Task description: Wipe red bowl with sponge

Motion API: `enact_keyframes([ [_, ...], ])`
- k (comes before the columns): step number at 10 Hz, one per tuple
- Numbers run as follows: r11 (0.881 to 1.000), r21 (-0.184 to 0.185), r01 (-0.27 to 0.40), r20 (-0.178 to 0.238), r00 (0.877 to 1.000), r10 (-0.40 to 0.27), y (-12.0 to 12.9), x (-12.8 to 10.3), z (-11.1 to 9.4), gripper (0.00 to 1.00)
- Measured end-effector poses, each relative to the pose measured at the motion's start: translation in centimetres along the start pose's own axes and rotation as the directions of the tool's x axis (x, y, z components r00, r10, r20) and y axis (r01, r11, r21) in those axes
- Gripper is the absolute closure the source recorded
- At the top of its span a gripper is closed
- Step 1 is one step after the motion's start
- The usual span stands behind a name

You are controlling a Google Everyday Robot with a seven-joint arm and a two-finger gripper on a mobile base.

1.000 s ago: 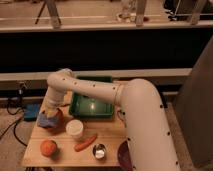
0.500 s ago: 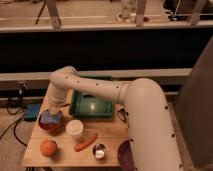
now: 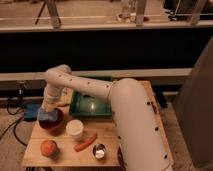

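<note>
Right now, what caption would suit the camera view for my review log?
The gripper sits over the blue sponge in the red bowl, left of the green tray.

No readable text; the tool [image 3: 48, 108] hangs over the red bowl [image 3: 56, 125].

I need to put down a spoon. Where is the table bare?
Bare wood lies between the green tray and the carrot, and along the front edge between the orange and the metal cup. The left is crowded: the gripper is at the sponge in the red bowl, beside the white cup.
</note>
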Motion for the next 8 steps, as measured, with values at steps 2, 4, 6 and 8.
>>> enact_keyframes([
  [2,1.000,-0.005,0.021,0.029,0.999,-0.020,0.1,-0.7,0.2,1.00],
  [4,0.999,-0.020,0.036,0.051,0.998,-0.035,0.8,-1.5,0.5,1.00],
  [6,0.998,-0.044,0.046,0.066,0.997,-0.043,2.0,-2.2,0.8,1.00],
  [8,0.998,-0.050,0.031,0.063,0.998,-0.028,3.4,-1.6,0.1,1.00],
])
